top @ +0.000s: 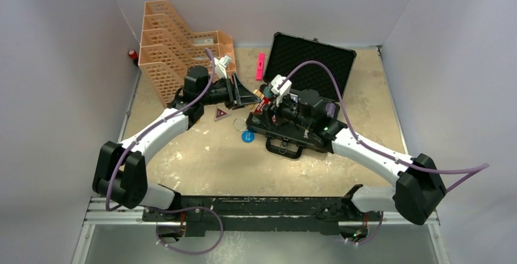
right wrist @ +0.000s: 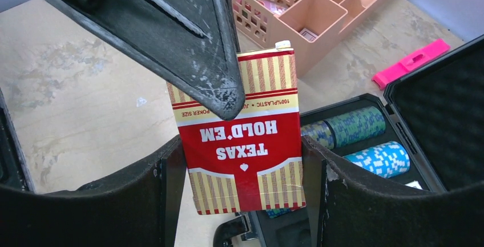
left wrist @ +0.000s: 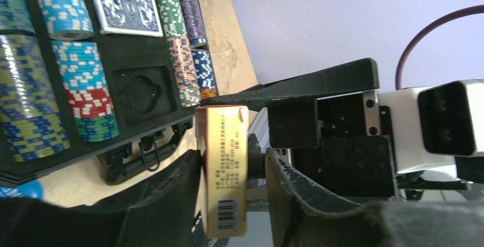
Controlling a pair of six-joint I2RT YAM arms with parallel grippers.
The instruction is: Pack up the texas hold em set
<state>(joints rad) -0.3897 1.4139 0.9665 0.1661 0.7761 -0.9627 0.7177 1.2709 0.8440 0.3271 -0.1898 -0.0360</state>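
Black hard case sits open mid-table with its lid up toward the back wall; in the top view the base is mostly buried under the right arm. That arm comes in from the near right corner and bends low over the case. Left arm sweeps in from the near left, wrist just in front of the orange mesh trays. Both tools meet at the case's left edge. Red card deck is up off the table there, caught between them. Right gripper is clamped on it, a finger flat on each narrow edge, print upside down in its wrist view. Left gripper straddles the same deck across its thickness but isn't clamped: one finger on a face, a visible gap at the other. Inside the case, chip stacks fill the foam rows, the blue card deck is seated, and a shaped recess sits beside them. Pink marker lies by the lid's left side. Blue round button lies just off the case's near-left corner. Small triangular piece is near the left tool, can't make out what. Left finger covers the red deck's upper corner in the right wrist view; from the top it's only a sliver. Left wrist view crops the case.
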